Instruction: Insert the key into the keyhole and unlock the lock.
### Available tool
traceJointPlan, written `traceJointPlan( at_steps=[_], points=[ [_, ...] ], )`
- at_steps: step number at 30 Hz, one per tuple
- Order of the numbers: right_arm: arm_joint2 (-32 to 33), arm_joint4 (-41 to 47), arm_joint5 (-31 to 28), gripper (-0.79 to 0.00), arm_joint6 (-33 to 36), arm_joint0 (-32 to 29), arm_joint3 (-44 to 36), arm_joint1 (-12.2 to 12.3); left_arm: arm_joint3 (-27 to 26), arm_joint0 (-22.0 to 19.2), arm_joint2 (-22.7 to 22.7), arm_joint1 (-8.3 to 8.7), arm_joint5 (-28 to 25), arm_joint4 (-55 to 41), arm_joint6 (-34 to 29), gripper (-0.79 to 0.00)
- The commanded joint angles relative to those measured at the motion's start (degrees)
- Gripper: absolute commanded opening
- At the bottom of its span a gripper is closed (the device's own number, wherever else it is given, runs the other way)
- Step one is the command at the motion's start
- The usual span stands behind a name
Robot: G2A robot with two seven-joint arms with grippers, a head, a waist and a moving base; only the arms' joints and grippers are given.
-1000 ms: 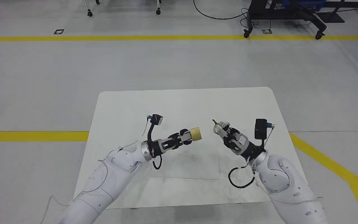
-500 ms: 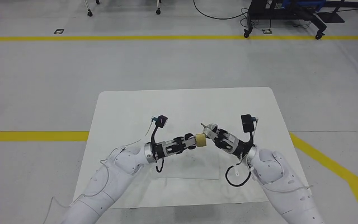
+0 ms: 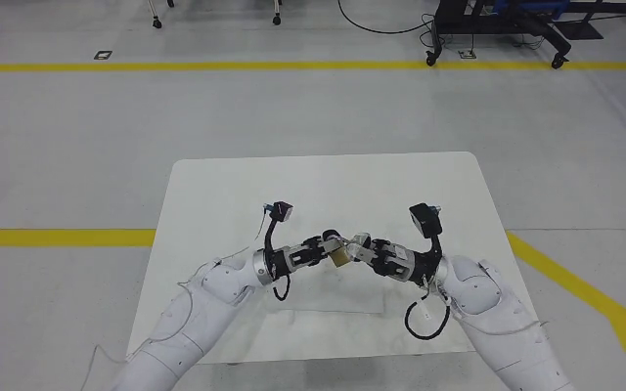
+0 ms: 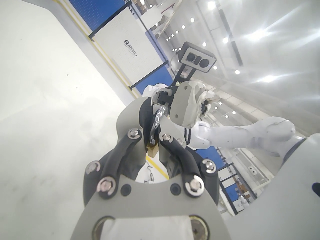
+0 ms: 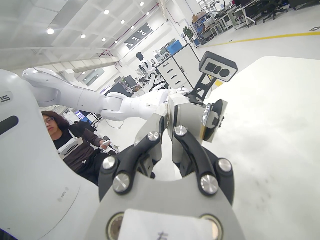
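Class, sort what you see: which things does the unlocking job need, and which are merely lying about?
Job: lock, key, left gripper, right gripper, all meeting above the table.
Lying about: yellow floor line, dark wheeled frame.

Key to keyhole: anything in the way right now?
Nothing visible. The right gripper, shut on the key, sits tip to tip against the lock held in the left gripper, over the table. The keyhole itself is hidden, so I cannot tell whether the key is in.
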Motion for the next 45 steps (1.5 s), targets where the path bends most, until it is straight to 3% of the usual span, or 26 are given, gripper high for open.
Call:
traceJointPlan(
  at_steps=[1,7,21,26,30,35,40,45],
  points=[
    [2.0,-1.4,-0.2,-0.785,-1.2,-1.0,-1.3,0.3,1.3,0.5,0.1,-0.27,0.5,-10.9,-4.2,-0.785],
    [7.4,-5.0,1.3,-0.785,-4.2,-5.6,-6.0,1.2,6.7,-1.1,-0.8,-1.02,2.4,-26.5,-17.0,-0.785],
    [10.3,-3.8,1.5,-0.785,-5.6,-8.3,-6.6,1.7,7.3,-1.6,-1.0,-1.23,3.3,-25.6,-16.6,-0.785],
    [10.6,-4.5,2.5,-0.785,-6.5,-8.7,-7.3,1.6,5.9,-0.9,-3.5,-1.02,12.7,-30.3,-14.1,-0.785],
    [11.7,-5.0,5.0,-0.785,-7.3,-11.4,-9.6,1.8,6.2,-2.3,-4.7,-0.80,25.4,-33.0,-15.8,-0.785],
    [11.2,-5.6,20.3,-0.785,-0.4,-13.2,-13.7,2.3,5.1,-5.1,-4.4,-0.52,36.4,-26.9,-12.2,-0.785],
    [11.5,-3.7,30.7,-0.785,-0.8,-14.7,-17.9,2.3,2.0,-5.8,-4.3,-0.82,39.6,-24.1,-8.2,-0.785],
    [11.1,9.2,30.0,-0.785,3.2,-14.9,-16.5,2.0,0.1,-5.4,-3.6,-1.70,39.0,-23.7,-5.4,-0.785]
  ],
)
